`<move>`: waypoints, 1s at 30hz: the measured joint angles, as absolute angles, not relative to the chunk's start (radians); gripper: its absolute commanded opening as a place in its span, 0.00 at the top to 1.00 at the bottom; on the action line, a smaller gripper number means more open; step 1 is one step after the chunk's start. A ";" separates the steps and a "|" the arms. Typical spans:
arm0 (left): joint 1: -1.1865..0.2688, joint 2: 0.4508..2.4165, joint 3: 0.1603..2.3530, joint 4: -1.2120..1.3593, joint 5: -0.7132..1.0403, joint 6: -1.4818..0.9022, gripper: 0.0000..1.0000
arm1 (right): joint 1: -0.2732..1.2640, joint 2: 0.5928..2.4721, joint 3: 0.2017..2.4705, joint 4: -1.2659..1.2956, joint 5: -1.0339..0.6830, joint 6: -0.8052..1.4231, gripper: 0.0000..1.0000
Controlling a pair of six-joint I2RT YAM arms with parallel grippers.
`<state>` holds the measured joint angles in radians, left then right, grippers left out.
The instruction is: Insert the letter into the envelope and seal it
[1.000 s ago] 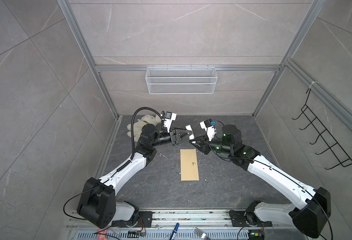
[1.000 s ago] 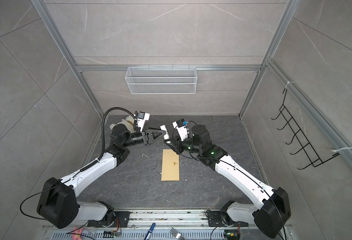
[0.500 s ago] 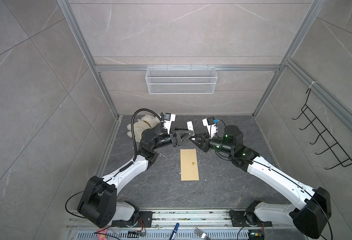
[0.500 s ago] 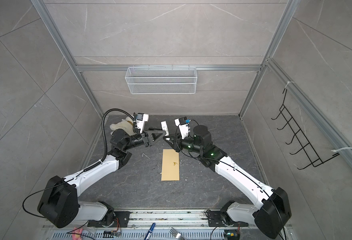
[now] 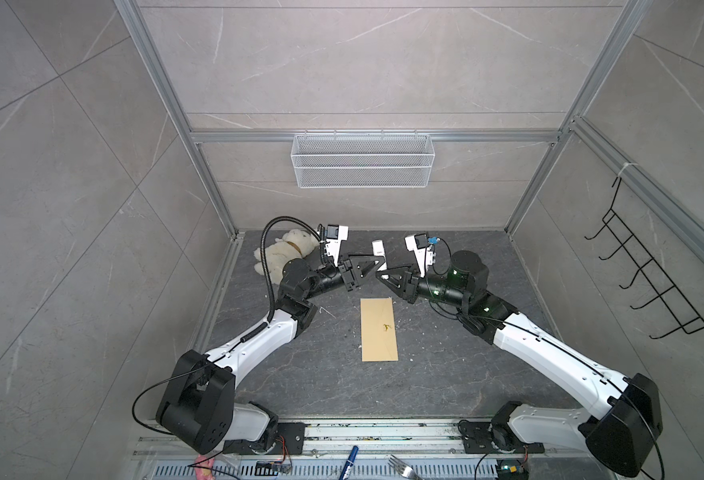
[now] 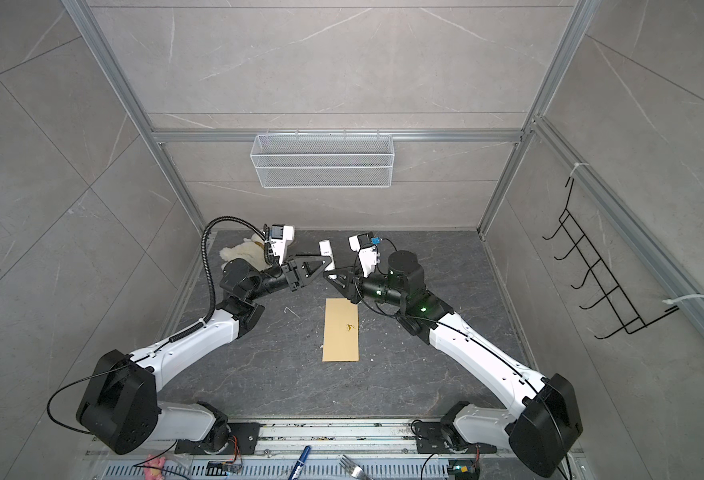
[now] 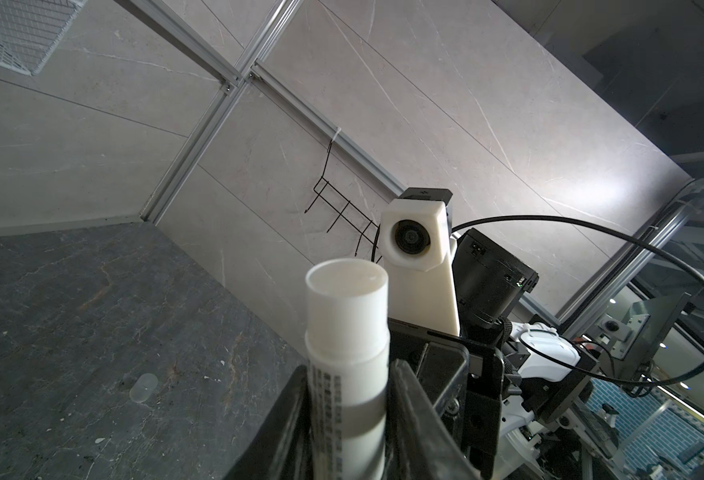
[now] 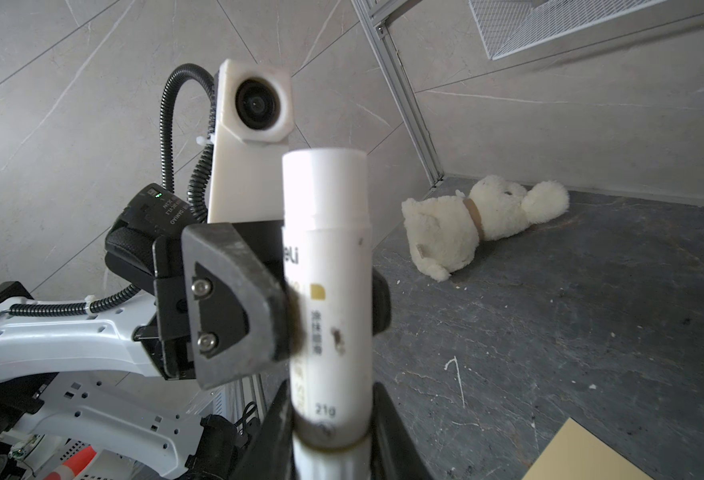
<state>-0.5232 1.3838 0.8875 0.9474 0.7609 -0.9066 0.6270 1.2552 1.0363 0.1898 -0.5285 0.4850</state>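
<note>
1. The left claw (image 7: 348,399) was nearly closed, its two fingers (image 7: 408,399) around a white glue stick (image 7: 348,316) but not yet closed on it, just below the capped end.
2. The right claw (image 8: 331,432) was narrowed onto the same glue stick, gripping its lower end between both fingers.
3. In both top views the two claws met tip to tip above the far part of the table (image 5: 321,374), with the stick between them.
4. The envelope (image 5: 378,328) lay flat on the table, unheld, just in front of the claws and between the two arms, with its long side running front to back.
5. It bore a small dark yellow mark near its right edge.
6. A cream teddy bear (image 8: 479,220) lay on its side in the far left corner.
7. A small clear cylinder (image 7: 143,386) rested on the table, apart from the claws.
</note>
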 measured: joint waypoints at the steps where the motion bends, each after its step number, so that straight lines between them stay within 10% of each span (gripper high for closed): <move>1: -0.523 1.385 0.888 0.949 0.760 -0.907 0.67 | 0.627 1.256 1.035 0.193 -0.529 0.488 0.97; 10: -0.529 1.398 0.888 0.951 0.759 -0.913 0.65 | 0.627 1.271 1.026 0.223 -0.532 0.509 0.97; 19: -0.530 1.399 0.888 0.950 0.752 -0.916 0.99 | 0.627 1.275 1.026 0.237 -0.536 0.514 0.90; 30: -0.534 1.354 0.888 0.797 0.752 -0.786 1.00 | 0.623 1.254 1.027 0.125 -0.475 0.463 0.29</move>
